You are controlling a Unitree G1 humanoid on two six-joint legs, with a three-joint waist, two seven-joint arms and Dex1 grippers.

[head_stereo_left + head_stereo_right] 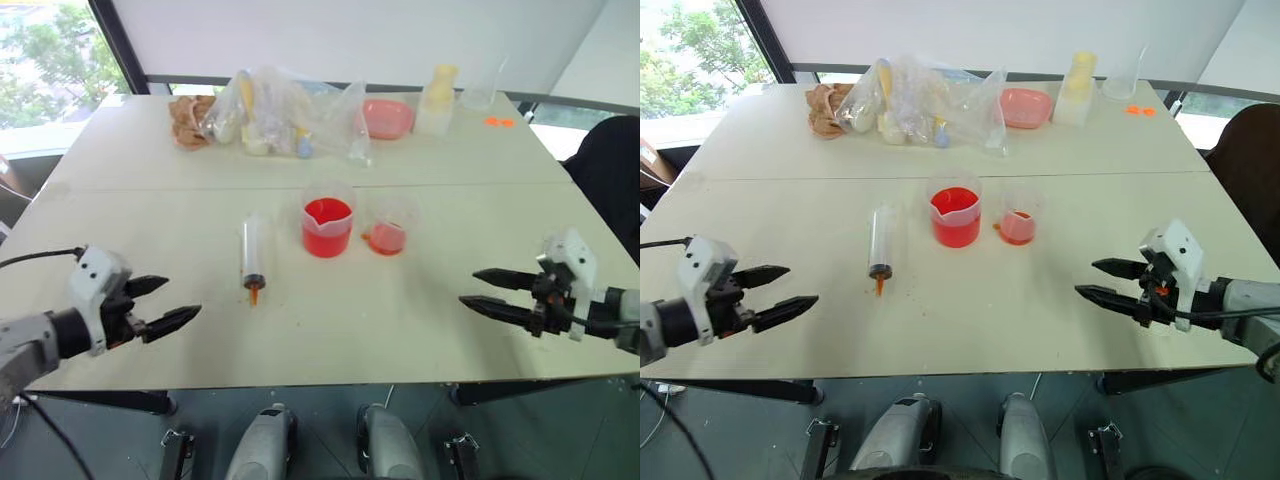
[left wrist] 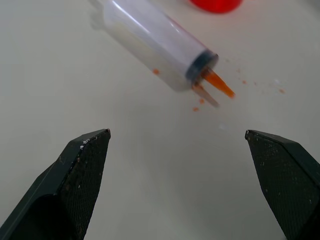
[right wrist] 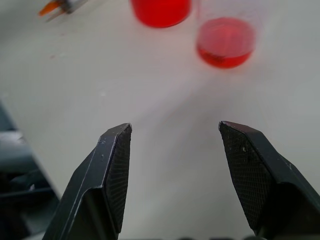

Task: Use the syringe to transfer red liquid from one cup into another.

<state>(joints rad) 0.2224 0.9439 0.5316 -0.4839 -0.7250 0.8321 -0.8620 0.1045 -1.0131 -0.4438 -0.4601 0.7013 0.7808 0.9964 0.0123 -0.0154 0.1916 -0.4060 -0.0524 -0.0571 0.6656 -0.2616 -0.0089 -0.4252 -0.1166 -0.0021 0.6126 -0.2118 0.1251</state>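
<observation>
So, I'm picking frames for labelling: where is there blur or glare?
Left wrist view: the syringe is soft and out of focus, while the left gripper's fingers look crisp. Right wrist view: the smaller cup is slightly blurred. Left eye view: the window is washed out by daylight.

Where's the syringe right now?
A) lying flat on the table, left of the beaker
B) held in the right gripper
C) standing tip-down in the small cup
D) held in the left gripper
A: the syringe lies flat on the table, orange tip toward the robot, left of the beaker; the left gripper and right gripper are both open and empty.
</observation>
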